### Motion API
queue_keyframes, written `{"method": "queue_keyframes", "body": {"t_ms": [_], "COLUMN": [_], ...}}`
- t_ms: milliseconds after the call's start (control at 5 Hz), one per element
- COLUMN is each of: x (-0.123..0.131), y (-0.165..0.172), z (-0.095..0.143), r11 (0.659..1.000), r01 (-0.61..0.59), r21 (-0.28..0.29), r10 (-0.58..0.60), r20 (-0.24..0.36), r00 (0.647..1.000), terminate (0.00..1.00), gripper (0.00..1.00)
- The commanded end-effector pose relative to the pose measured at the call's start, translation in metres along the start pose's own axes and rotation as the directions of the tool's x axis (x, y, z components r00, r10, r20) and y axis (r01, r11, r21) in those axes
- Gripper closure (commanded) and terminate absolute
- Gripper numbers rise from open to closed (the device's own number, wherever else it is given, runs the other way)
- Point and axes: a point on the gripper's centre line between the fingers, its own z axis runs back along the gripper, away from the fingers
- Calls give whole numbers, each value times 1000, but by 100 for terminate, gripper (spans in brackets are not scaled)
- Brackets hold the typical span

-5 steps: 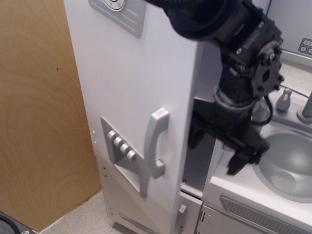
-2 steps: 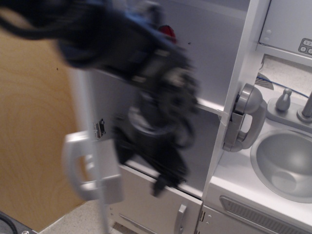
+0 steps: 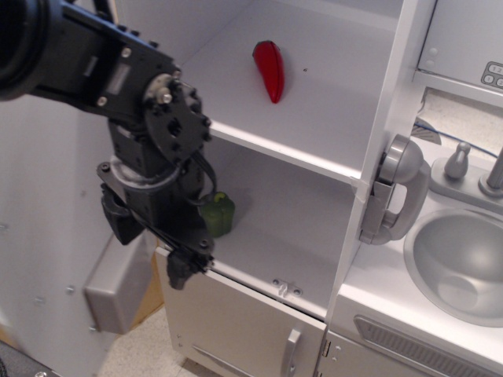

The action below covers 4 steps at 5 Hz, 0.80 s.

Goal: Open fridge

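Observation:
The white fridge (image 3: 314, 118) stands open. Its large door (image 3: 47, 236) is swung far out to the left, showing its inner side and the grey back of the dispenser recess (image 3: 118, 292). Inside, a red pepper (image 3: 269, 69) lies on the upper white shelf and a green pepper (image 3: 218, 214) sits on the lower shelf. My black gripper (image 3: 153, 247) hangs in front of the lower shelf's left front corner, between the door and the fridge body. Its fingers are apart and hold nothing.
A grey toy phone (image 3: 393, 188) hangs on the fridge's right wall. The grey sink (image 3: 464, 267) with its faucet (image 3: 495, 169) lies at the right. The smaller lower door with its short grey handle (image 3: 291, 352) is shut below the open compartment.
The large door has swung from nearly shut to wide open at the left. My arm moved left with it, from the door's right edge to the lower shelf's front.

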Motion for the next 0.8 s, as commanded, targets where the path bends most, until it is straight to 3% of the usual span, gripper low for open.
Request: {"method": "queue_keyframes", "body": {"t_ms": [0, 200, 600], "x": [33, 38, 43], "y": [68, 99, 119], "z": [20, 13, 14], "r11": [990, 988, 984], "r01": [-138, -145, -176], "r21": [33, 60, 30], "r10": [136, 144, 175], "r20": [47, 33, 29], "r00": [990, 989, 984], "terminate": [0, 0, 0], "gripper": [0, 0, 0]}}
